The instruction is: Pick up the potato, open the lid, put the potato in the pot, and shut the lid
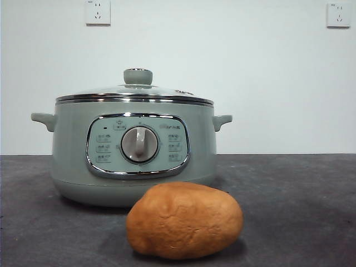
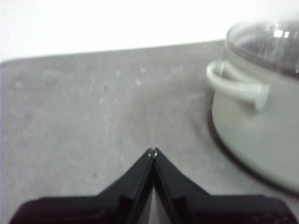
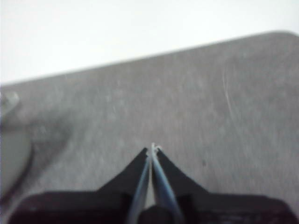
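A wide, pale sage-green electric cooking pot (image 1: 133, 150) stands on a dark grey table (image 1: 300, 206), left of centre in the front view. A small handle sticks out from each side of the pot. On its front is a chrome-framed panel (image 1: 138, 146) with a round dial (image 1: 139, 144) in the middle. A round, shallow-domed glass lid (image 1: 134, 92) with a shiny chrome rim sits closed on the pot, and a pale green knob (image 1: 138, 77) rises from the top of the lid.

Just in front of the pot, slightly to the right, a large oval orange-brown potato (image 1: 184, 220) with matte, wrinkled skin lies on the table.

Behind, a white wall carries two white power sockets, one upper left (image 1: 98, 12) and one upper right (image 1: 339, 15).

No arm appears in the front view. The left gripper (image 2: 153, 151) hangs above bare table with its black jaws pressed together, holding nothing; the pot and one handle (image 2: 236, 86) are near it. The right gripper (image 3: 153, 150) also hangs above bare table, jaws together and holding nothing.
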